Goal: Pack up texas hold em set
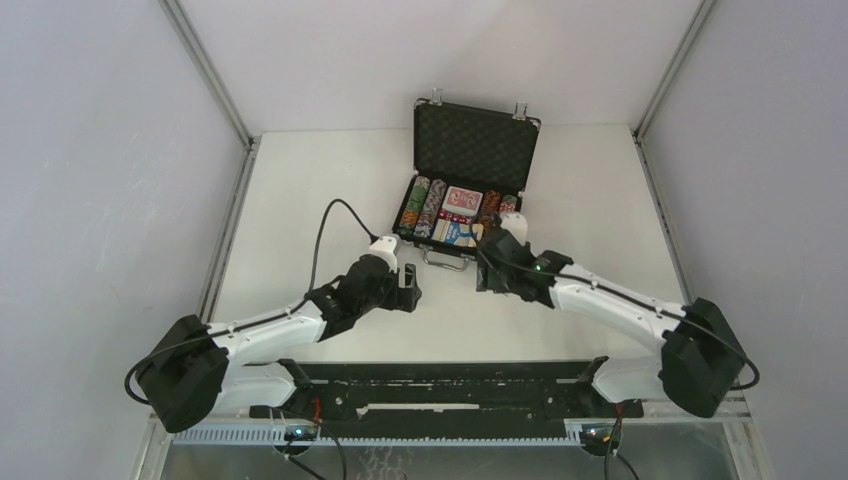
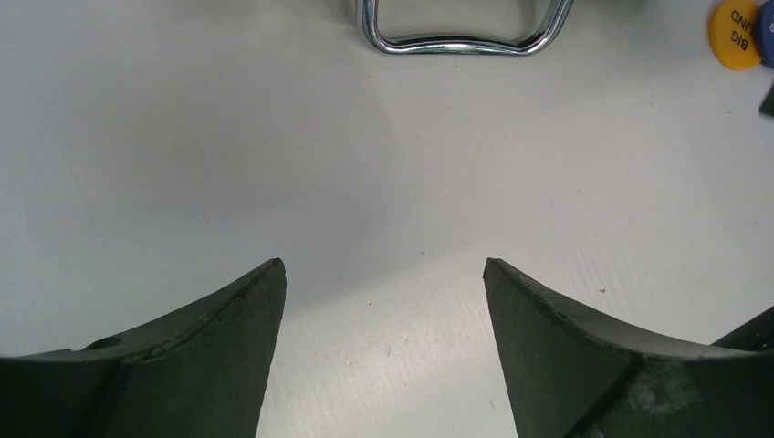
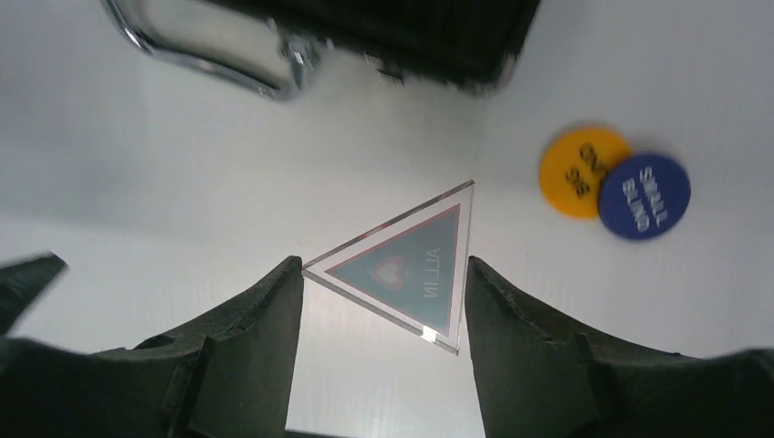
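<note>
Briefcase (image 1: 475, 140): black, foam-lined, open, far side.
Right gripper (image 3: 383, 263): I pinch the clear triangle piece (image 3: 402, 269); yellow button (image 3: 582, 171), blue button (image 3: 645, 196) beside.
Left gripper (image 2: 383, 265): spread wide, empty, facing chrome handle (image 2: 456, 46).

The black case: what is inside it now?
Rows of chips at both ends, red cards and a blue card box between. The right arm covers its near right corner.

White table (image 1: 300, 200), grey walls (image 1: 100, 150), even light
</note>
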You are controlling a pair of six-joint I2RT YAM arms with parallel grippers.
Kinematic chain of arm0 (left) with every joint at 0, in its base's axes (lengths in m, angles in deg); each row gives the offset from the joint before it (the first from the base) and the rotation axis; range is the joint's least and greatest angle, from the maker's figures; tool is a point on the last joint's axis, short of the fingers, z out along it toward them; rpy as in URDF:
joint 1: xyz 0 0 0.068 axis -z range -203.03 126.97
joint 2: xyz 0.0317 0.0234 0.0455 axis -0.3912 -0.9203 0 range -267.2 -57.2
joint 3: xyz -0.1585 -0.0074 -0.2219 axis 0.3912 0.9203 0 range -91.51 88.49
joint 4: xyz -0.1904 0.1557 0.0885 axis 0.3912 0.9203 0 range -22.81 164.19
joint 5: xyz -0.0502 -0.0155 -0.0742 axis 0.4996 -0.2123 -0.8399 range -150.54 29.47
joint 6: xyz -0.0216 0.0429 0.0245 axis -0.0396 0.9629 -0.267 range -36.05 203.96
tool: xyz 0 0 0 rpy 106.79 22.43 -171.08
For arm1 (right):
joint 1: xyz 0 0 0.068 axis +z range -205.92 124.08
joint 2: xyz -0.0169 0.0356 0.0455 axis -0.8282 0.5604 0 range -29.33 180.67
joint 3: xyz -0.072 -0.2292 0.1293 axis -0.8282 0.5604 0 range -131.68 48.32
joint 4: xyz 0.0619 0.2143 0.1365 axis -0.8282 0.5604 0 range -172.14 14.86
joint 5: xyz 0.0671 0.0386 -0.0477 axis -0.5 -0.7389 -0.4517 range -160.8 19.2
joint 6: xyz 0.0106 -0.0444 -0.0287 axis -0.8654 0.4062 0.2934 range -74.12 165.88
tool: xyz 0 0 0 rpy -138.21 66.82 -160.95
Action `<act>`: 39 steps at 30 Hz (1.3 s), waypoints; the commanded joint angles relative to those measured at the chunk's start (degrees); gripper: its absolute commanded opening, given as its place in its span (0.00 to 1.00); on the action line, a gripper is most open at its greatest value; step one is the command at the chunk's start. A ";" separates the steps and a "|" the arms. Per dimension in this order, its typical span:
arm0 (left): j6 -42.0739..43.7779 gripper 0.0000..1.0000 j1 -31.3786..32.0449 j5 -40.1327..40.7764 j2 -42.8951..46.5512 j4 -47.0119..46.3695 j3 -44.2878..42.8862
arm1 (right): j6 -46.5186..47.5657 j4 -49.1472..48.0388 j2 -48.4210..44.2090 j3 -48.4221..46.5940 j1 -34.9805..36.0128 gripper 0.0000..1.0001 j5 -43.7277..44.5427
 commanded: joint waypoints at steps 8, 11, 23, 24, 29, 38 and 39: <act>-0.69 0.84 0.14 -0.14 -0.78 -1.51 -3.74 | 14.57 -5.59 24.26 -27.08 -9.23 0.54 -4.83; -0.55 0.84 0.14 0.07 -1.03 -1.47 -3.83 | 15.88 -4.12 32.38 -34.92 -10.76 0.55 -6.12; 0.24 0.84 0.14 2.20 -0.61 -0.66 -3.84 | 16.29 -2.53 40.59 -45.12 -11.66 0.71 -9.50; 0.20 0.84 0.14 1.98 -0.79 -0.70 -3.90 | 16.54 -2.99 39.84 -44.21 -11.58 0.74 -9.39; 0.02 0.84 0.15 1.01 -1.09 -0.97 -4.01 | 17.27 -6.22 32.91 -37.62 -11.84 0.83 -7.89; 0.00 0.84 0.15 1.17 -0.20 -0.94 -3.79 | 13.53 -6.46 21.03 -21.88 -14.43 0.85 -3.08; 0.02 0.84 0.14 1.18 -0.22 -0.96 -3.77 | 12.93 -6.44 19.66 -19.61 -14.65 0.85 -2.36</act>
